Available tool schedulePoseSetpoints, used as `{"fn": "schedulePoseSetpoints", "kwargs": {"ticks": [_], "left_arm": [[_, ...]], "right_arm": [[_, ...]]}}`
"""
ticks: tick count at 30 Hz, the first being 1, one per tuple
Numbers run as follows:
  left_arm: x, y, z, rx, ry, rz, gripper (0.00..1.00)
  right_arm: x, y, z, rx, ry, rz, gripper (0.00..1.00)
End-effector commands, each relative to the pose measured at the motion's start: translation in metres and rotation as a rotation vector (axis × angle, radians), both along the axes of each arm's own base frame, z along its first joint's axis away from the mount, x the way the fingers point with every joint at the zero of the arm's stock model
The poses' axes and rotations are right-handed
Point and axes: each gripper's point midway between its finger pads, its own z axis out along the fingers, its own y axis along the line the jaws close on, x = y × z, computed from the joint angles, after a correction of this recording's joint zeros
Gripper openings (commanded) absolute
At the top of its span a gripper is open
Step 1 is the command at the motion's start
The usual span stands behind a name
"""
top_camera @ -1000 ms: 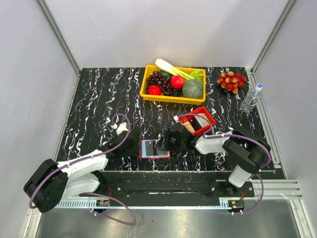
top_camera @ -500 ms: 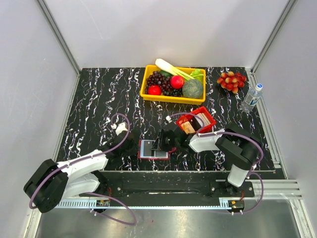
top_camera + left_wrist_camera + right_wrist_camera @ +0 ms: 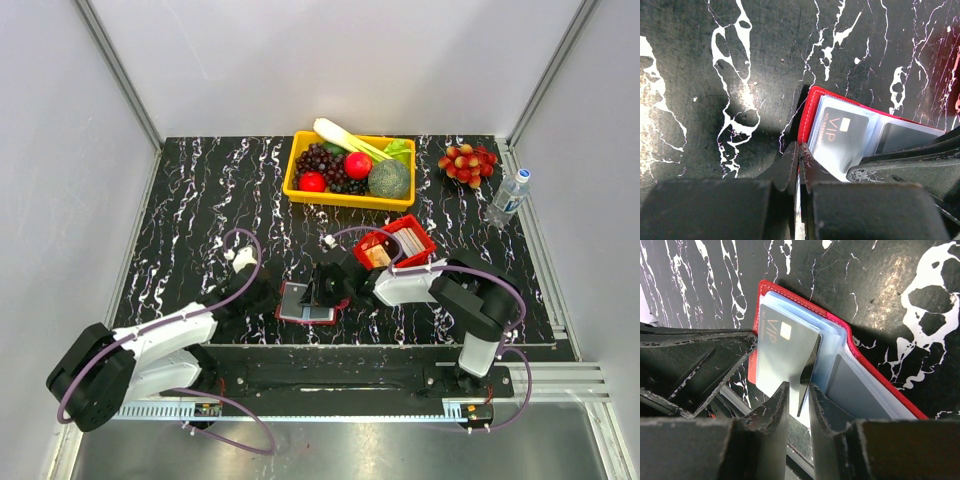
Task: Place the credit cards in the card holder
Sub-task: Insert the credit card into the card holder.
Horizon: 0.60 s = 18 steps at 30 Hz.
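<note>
Black card [image 3: 810, 365] edgewise in right tool [image 3: 799, 387], over holder [image 3: 865, 390]

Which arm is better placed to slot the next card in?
Right: the right hand pinches a dark card on edge over the open card holder; the left hand is shut on the holder's red edge, steadying it.

Bright overhead light glares off the table [image 3: 715, 40] ahead of the left gripper [image 3: 799, 148], its near body blurred.
</note>
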Motion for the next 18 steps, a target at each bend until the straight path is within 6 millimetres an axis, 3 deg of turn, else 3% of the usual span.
{"fn": "schedulePoseSetpoints", "kwargs": {"ticks": [1,7,12,18], "left_arm": [[0.006,-0.012,0.015,-0.068,-0.043,-0.011,0.0],[0.007,-0.006,0.021,-0.053,-0.069,-0.001,0.0],[0.009,-0.004,0.034,-0.059,-0.108,0.0,0.0],[0.012,-0.012,0.059,-0.119,-0.174,-0.033,0.0]], "right_arm": [[-0.002,0.016,0.011,0.063,-0.008,0.013,0.27],[0.01,-0.005,0.027,0.014,-0.109,-0.039,0.36],[0.026,-0.025,0.046,-0.068,-0.226,-0.072,0.38],[0.033,-0.027,0.053,-0.114,-0.26,-0.064,0.39]]}}
